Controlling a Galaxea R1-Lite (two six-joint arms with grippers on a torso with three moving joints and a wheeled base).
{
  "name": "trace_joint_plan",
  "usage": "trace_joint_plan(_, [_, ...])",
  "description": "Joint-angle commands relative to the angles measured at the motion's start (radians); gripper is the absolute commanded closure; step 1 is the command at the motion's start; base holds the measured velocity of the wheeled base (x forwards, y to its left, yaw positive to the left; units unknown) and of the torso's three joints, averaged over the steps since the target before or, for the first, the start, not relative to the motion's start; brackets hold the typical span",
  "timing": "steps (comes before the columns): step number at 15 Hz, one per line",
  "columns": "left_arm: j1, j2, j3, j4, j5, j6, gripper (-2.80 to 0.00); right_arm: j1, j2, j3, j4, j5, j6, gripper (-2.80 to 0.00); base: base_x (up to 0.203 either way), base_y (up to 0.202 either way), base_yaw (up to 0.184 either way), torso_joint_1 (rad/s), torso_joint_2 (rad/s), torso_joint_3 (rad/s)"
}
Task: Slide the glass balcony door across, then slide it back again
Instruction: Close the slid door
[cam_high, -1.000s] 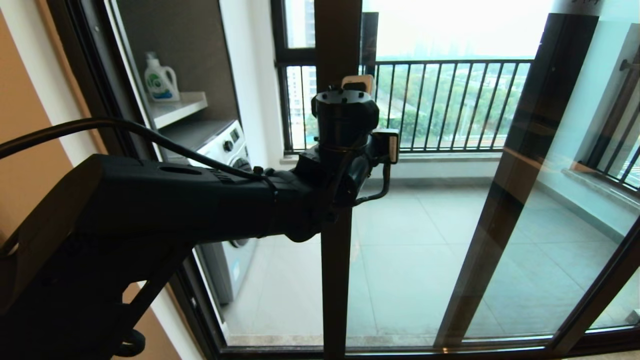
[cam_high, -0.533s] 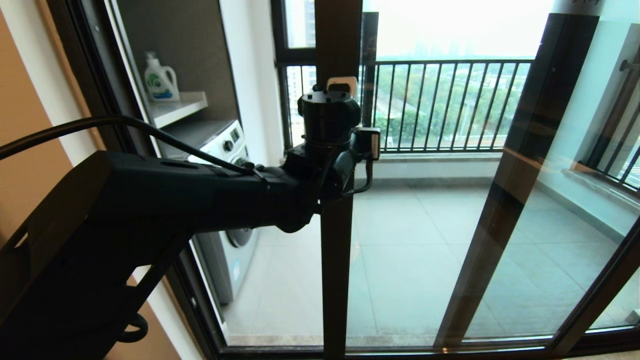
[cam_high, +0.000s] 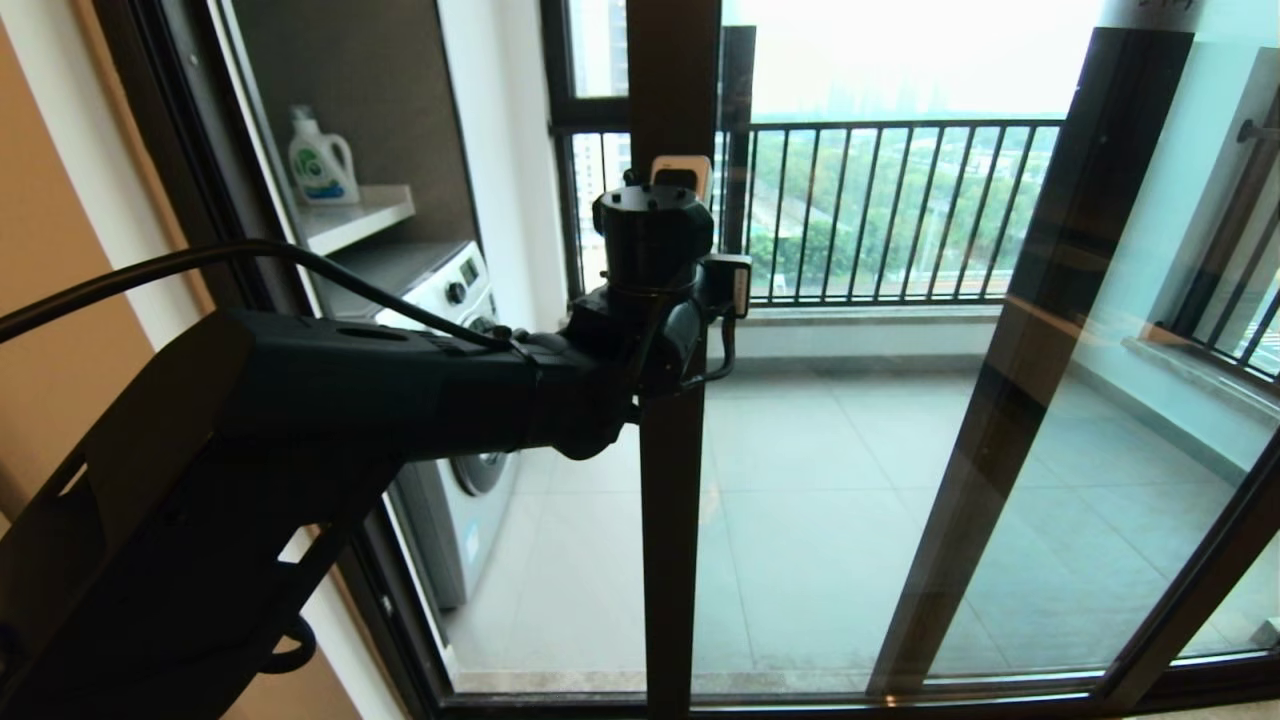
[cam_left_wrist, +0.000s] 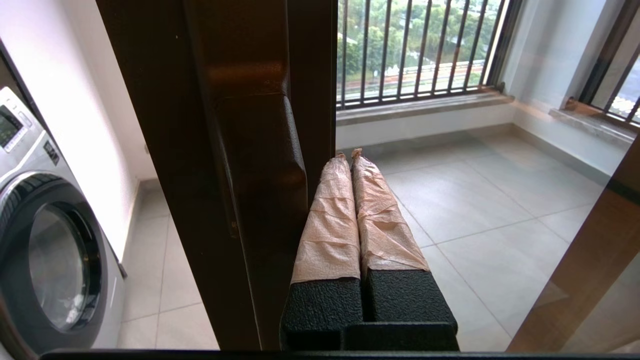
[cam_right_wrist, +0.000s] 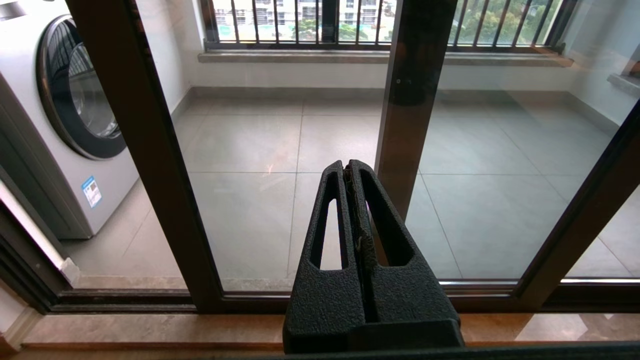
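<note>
A robot stood indoors facing the glass balcony door (cam_high: 668, 520), whose dark-brown edge upright ran top to bottom through the middle of the head view, leaving a gap on its left toward a washing machine (cam_high: 468, 300). The left gripper (cam_left_wrist: 349, 156) was raised to that upright at the bar pull handle (cam_left_wrist: 265, 165), its tape-wrapped fingers (cam_left_wrist: 330, 220) pressed together with nothing between them, lying just beside the handle's edge on the glass side. The right gripper (cam_right_wrist: 349, 167) hung low in front of the door track, its fingers also pressed together and empty. A detergent bottle (cam_high: 321, 158) sat on a shelf above the washer.
</note>
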Motion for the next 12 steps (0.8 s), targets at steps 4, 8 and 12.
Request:
trace_joint_plan(4, [0.007,-0.013,0.011,0.004,0.012,0.0,0.0,0.0,0.001,0.012,0.0,0.0,-0.002,0.0,0.0,0.0,0.0,0.0,0.0,0.0])
trace_joint_plan(8, [0.01,-0.018,0.013,0.004,0.026,0.0,0.0,0.0,0.001,0.012,0.0,0.0,0.0,0.0,0.0,0.0,0.0,0.0,0.0,0.0])
trace_joint_plan(12, [0.037,-0.03,0.03,0.004,0.029,0.0,0.0,0.0,0.001,0.012,0.0,0.0,0.0,0.0,0.0,0.0,0.0,0.0,0.0,0.0])
